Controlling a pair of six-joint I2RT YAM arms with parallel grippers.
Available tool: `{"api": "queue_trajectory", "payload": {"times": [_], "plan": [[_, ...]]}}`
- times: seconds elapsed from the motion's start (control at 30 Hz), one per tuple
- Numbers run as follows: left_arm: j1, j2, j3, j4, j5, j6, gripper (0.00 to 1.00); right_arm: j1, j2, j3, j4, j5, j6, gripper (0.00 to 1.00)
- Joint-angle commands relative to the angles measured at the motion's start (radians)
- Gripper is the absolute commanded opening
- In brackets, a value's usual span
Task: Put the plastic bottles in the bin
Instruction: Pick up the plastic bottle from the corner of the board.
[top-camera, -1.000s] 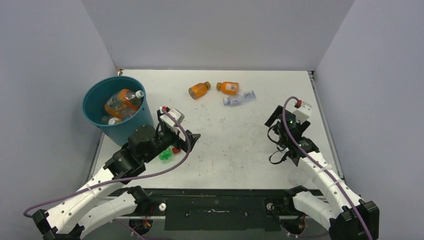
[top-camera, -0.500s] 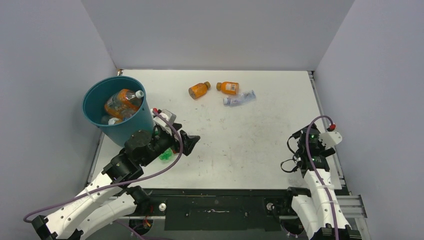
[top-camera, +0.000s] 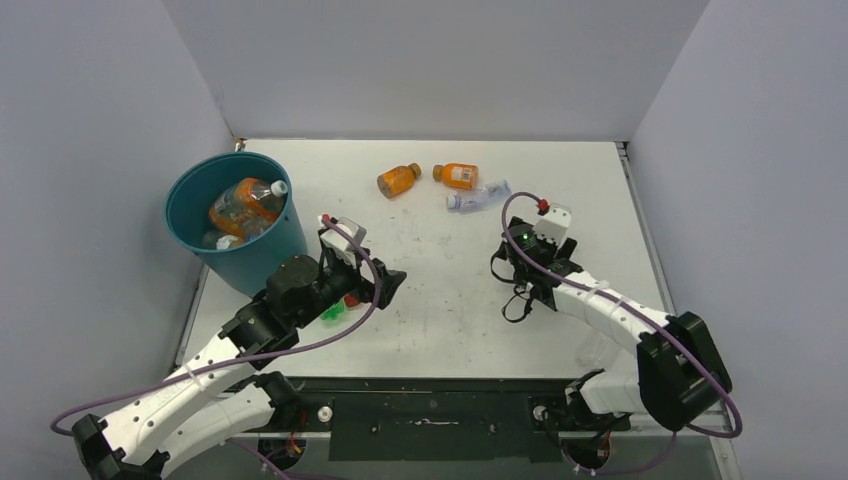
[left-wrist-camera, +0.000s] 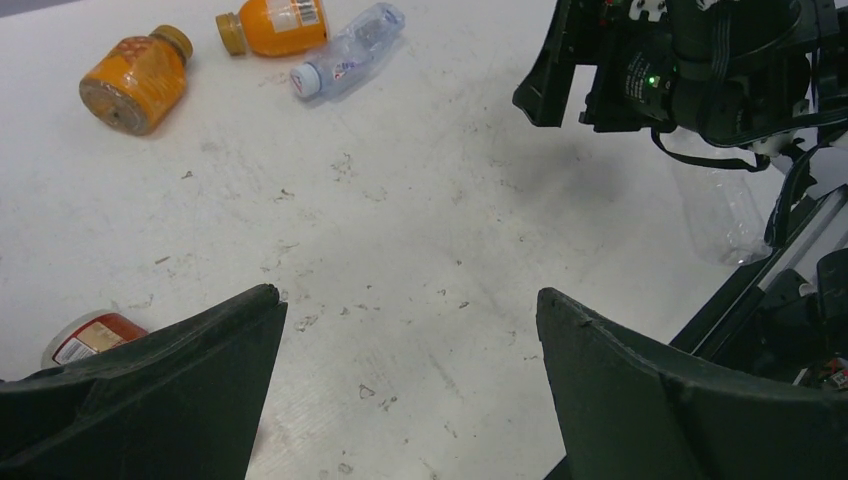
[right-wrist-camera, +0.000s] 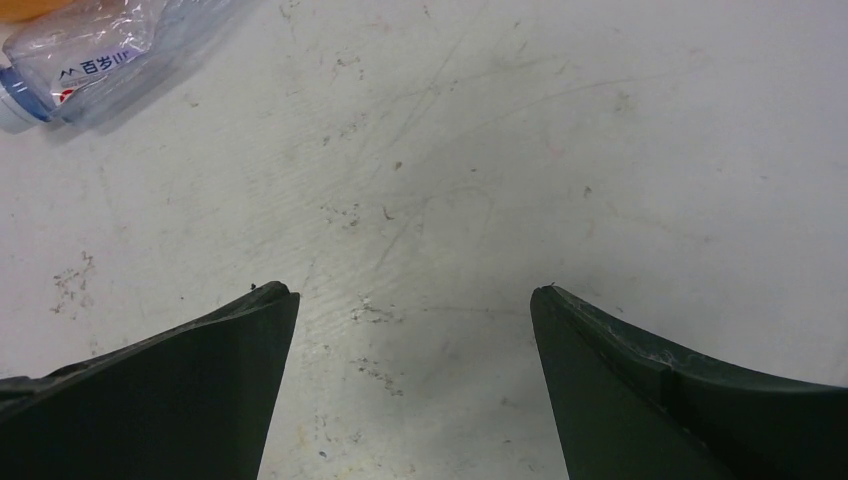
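Observation:
The teal bin (top-camera: 232, 248) stands at the left and holds an orange bottle (top-camera: 243, 203) and others. Two orange bottles (top-camera: 398, 180) (top-camera: 457, 175) and a clear blue-labelled bottle (top-camera: 478, 197) lie at the far middle. They also show in the left wrist view (left-wrist-camera: 135, 80) (left-wrist-camera: 275, 25) (left-wrist-camera: 348, 62). A green bottle (top-camera: 332, 312) and a red-capped one (top-camera: 351, 301) lie under my left arm. My left gripper (top-camera: 390, 287) (left-wrist-camera: 410, 300) is open and empty above bare table. My right gripper (top-camera: 500, 262) (right-wrist-camera: 412, 290) is open and empty, just short of the clear bottle (right-wrist-camera: 85, 55).
A clear empty bottle (left-wrist-camera: 725, 205) lies by my right arm near the table's front edge. A red-labelled bottle (left-wrist-camera: 90, 335) lies beside my left finger. Grey walls close in the table on three sides.
My right arm swung out to the right edge and has come back left toward the middle, nearer the clear bottle. My left gripper shifted only slightly.

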Motion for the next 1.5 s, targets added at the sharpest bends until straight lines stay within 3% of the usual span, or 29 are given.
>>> {"api": "queue_trajectory", "payload": {"times": [0.0,0.17,0.3,0.4,0.63,0.8,0.9,1.23,1.47], "plan": [[-0.008,0.023,0.006,0.046,0.015,0.031,0.96,0.008,0.098,0.004,0.269,-0.071,-0.012,0.90],[-0.007,0.013,-0.026,0.092,-0.006,0.074,0.96,-0.080,0.344,0.159,0.358,-0.249,-0.001,0.90],[-0.008,0.007,-0.043,0.097,-0.019,0.080,0.96,-0.087,0.416,0.286,0.263,-0.203,-0.009,0.90],[-0.010,0.003,-0.040,0.088,-0.047,0.076,0.96,-0.167,0.356,0.262,0.159,-0.160,0.033,0.90],[-0.006,0.001,-0.009,0.041,-0.138,0.012,0.96,-0.582,-0.011,0.068,-0.059,-0.235,0.025,0.90],[0.001,-0.005,0.015,0.030,-0.096,-0.022,0.96,-0.736,-0.101,0.105,-0.289,-0.130,-0.037,0.90],[0.008,-0.025,0.007,0.048,-0.057,-0.036,0.96,-0.856,-0.126,0.115,-0.376,-0.188,-0.055,0.90],[0.010,-0.042,-0.007,0.076,0.045,-0.044,0.96,-0.908,-0.143,0.087,-0.510,-0.332,-0.076,0.90],[0.024,-0.041,0.001,0.059,0.031,-0.038,0.96,-0.879,-0.021,0.093,-0.546,-0.333,-0.056,0.90]]}}
